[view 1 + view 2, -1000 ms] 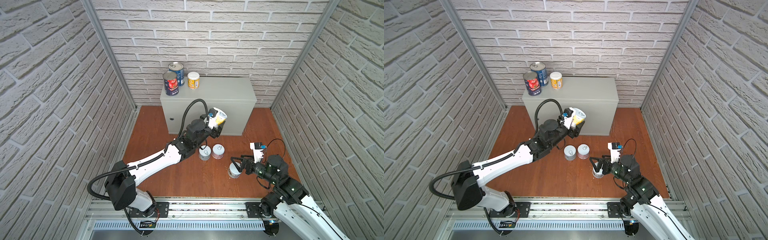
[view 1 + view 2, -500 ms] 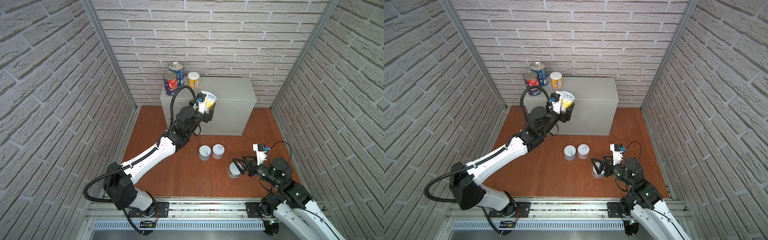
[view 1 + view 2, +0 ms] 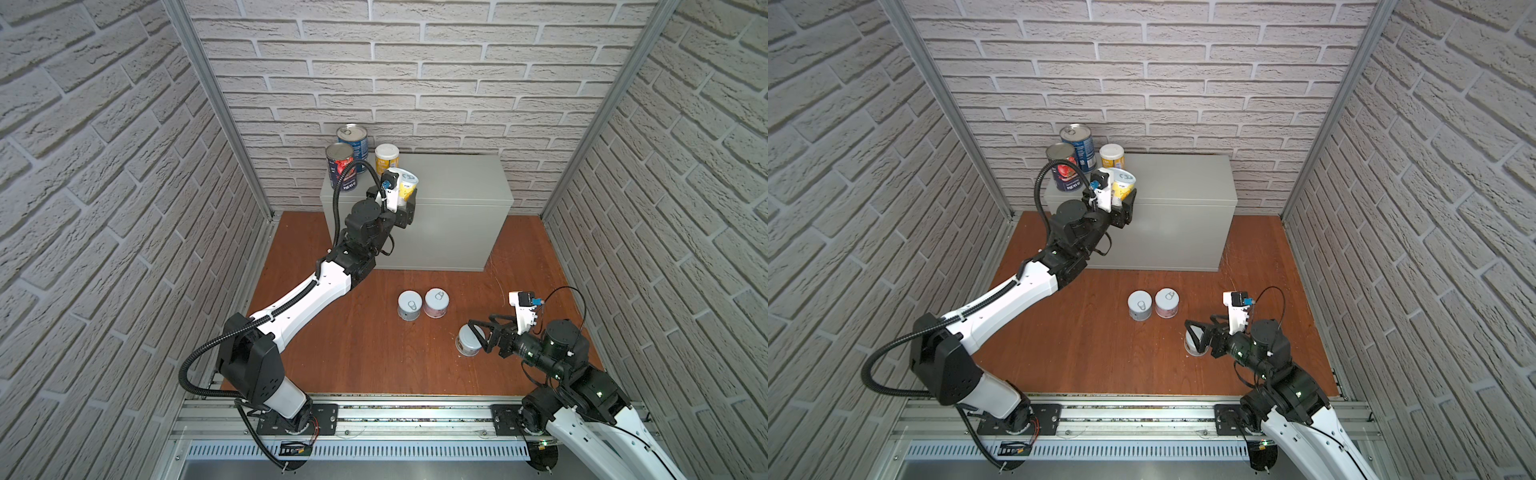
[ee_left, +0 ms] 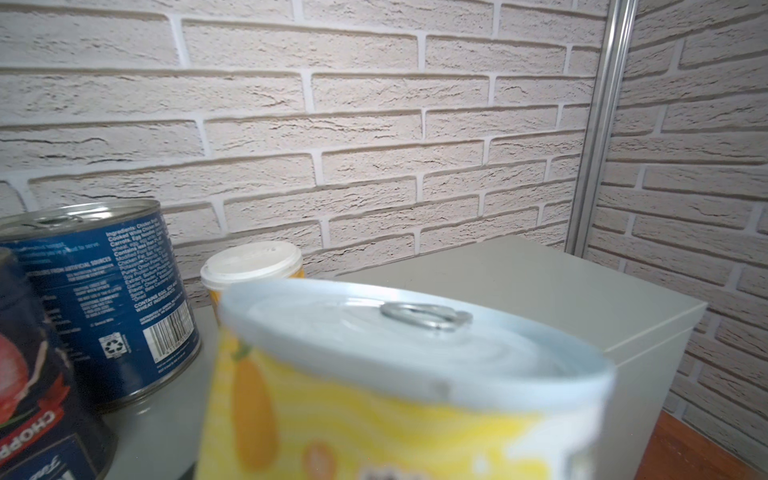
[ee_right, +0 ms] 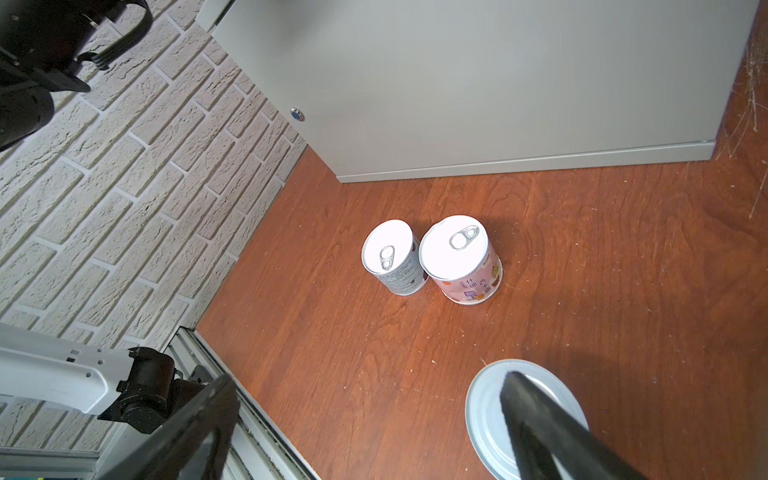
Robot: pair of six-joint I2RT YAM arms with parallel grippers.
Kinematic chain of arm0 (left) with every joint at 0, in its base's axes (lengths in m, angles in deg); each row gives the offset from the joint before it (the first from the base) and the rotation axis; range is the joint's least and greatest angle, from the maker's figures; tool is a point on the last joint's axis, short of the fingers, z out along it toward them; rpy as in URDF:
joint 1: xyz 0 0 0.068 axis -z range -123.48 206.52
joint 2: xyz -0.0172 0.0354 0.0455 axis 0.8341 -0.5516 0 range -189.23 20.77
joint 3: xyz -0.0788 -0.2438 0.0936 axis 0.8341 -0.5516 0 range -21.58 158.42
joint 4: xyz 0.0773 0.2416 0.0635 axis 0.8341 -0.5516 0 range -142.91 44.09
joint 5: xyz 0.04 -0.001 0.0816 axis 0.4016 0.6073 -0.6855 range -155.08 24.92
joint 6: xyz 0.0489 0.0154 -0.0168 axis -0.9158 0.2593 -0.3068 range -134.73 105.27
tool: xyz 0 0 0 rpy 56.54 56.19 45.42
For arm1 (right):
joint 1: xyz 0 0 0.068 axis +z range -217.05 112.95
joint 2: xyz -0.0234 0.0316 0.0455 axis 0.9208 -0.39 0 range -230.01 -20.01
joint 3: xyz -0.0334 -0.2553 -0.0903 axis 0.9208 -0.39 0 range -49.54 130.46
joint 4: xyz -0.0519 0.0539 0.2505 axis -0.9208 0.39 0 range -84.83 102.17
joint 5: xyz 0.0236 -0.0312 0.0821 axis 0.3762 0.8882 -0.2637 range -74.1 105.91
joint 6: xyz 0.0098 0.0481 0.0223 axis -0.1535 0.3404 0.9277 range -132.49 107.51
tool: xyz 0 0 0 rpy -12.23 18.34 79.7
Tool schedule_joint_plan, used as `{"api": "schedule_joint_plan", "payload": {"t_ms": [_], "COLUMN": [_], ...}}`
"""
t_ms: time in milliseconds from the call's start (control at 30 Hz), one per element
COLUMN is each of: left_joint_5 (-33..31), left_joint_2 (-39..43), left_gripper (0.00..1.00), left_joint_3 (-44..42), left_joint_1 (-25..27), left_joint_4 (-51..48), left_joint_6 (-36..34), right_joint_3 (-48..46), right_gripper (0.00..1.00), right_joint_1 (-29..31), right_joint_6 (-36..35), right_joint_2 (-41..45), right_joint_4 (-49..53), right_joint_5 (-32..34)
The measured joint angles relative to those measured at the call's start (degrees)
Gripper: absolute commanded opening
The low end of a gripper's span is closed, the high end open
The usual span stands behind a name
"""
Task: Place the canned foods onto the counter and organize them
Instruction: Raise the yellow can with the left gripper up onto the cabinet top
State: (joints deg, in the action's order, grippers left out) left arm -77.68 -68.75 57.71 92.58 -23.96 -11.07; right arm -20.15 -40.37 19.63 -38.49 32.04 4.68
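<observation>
Right pincer [image 3: 478, 336], nearest me, low over the floor [image 3: 365, 357]: jaws wide apart, gripping nothing. The near pale blue can [image 5: 486, 399] stands upright under it, off toward one finger [image 5: 540, 424], which crosses the lid in the wrist view. The rest of the gap sits over bare boards. Contact: cannot tell. Ahead of this pincer and well apart from it stand the second pale blue can [image 3: 409, 305] and the pink can [image 3: 436, 302], close side by side.

Left pincer [image 3: 400, 201], farther off and raised: clamped on the held yellow can [image 3: 406, 189], axis near upright, leaning slightly. The set-down turns on this: the bench [image 3: 457, 178] top lies below and ahead, open toward the right arm. The standing yellow can [image 3: 386, 158] is just beyond. The tomato can [image 3: 340, 166] and blue-label can [image 3: 352, 141] stand to the other side. Whether the base has cleared the front edge: cannot tell.
</observation>
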Motion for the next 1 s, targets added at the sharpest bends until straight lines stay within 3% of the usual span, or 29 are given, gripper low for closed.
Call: {"api": "schedule_joint_plan", "payload": {"t_ms": [833,900,1000], "left_joint_5": [-1.86,-1.95,-1.84], "left_joint_2": [-6.95,-7.43,-7.85], "left_gripper": [0.56,0.63,0.95], "left_joint_3": [2.32,2.84,3.13], "left_joint_1": [-4.87,-4.94,-4.92], "left_joint_4": [4.55,5.05,5.57], "left_joint_6": [3.67,3.98,3.93], "right_joint_3": [0.07,0.07,0.07], "right_gripper": [0.99,0.99,0.99], "right_joint_1": [0.00,0.00,0.00], "right_joint_6": [-0.63,-0.94,-1.07], "right_joint_2": [2.05,1.92,1.92], "right_joint_4": [4.33,4.44,4.87], "right_joint_5": [1.16,1.20,1.36]}}
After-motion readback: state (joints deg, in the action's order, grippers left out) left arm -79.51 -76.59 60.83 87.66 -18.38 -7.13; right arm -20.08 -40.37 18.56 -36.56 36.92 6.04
